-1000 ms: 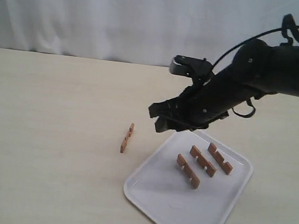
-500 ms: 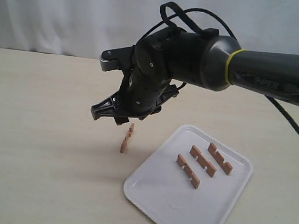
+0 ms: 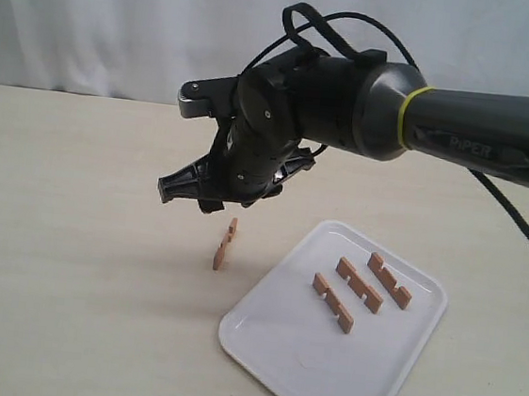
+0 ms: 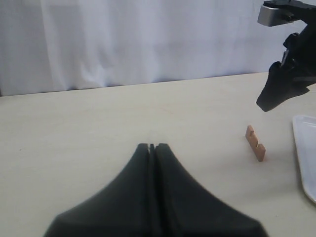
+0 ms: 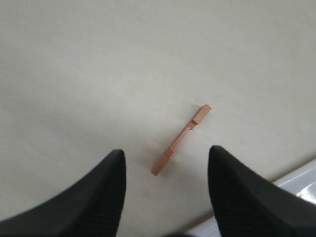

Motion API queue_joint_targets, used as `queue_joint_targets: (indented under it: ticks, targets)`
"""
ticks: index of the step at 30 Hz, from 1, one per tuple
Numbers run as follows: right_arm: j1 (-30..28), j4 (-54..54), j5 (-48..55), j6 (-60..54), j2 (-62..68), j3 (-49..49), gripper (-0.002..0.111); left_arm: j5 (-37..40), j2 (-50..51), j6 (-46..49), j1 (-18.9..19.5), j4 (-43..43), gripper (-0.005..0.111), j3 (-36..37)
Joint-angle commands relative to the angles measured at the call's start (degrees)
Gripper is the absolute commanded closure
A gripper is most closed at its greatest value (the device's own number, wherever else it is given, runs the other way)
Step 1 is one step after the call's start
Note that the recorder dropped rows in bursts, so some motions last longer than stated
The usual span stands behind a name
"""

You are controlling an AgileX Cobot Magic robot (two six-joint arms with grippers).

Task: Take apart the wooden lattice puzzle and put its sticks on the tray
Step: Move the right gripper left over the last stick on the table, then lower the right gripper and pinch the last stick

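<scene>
Right gripper (image 3: 189,198) above the one stick outside the tray; left gripper (image 4: 151,146) idle.

I find the puzzle fully apart, all four sticks lying separate. Three sticks (image 3: 359,284) lie side by side, not touching, on the far right part of the white tray (image 3: 295,353), which sits near and right of centre. The fourth stick (image 3: 225,244) stands on its long edge, notches up, on the table (image 3: 71,234) just left of the tray and clear of its rim. The right gripper hangs over the far end of that stick, off the table, jaws spread wide and holding nothing; its wrist view shows the stick between the two fingers, below them. The left gripper's jaws are pressed together with nothing between them, well to the left of the stick.
</scene>
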Motion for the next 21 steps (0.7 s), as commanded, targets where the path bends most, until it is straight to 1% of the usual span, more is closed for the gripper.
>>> queue_joint_targets:
  ticks: [1,5,8,12,18,21]
  targets:
    - [0.0,-0.6,-1.4,3.2,2.1,-0.2,0.059,-0.7,0.0,-0.2,0.1,0.1,0.107,0.1]
    - [0.0,-1.9,-2.9,3.7,4.5,-0.2,0.059,-0.7,0.0,-0.2,0.1,0.1,0.107,0.1]
    - [0.0,-7.0,-4.0,8.8,6.0,-0.3,0.059,-0.7,0.0,-0.2,0.1,0.1,0.107,0.1]
    - [-0.1,-13.3,-2.3,13.4,8.4,-1.9,0.059,-0.7,0.0,-0.2,0.1,0.1,0.107,0.1]
    - [-0.1,-11.3,-9.7,13.7,10.8,-2.2,0.059,-0.7,0.0,-0.2,0.1,0.1,0.107,0.1]
    - [-0.1,-10.7,-10.9,14.5,12.2,-2.2,0.059,-0.7,0.0,-0.2,0.1,0.1,0.107,0.1]
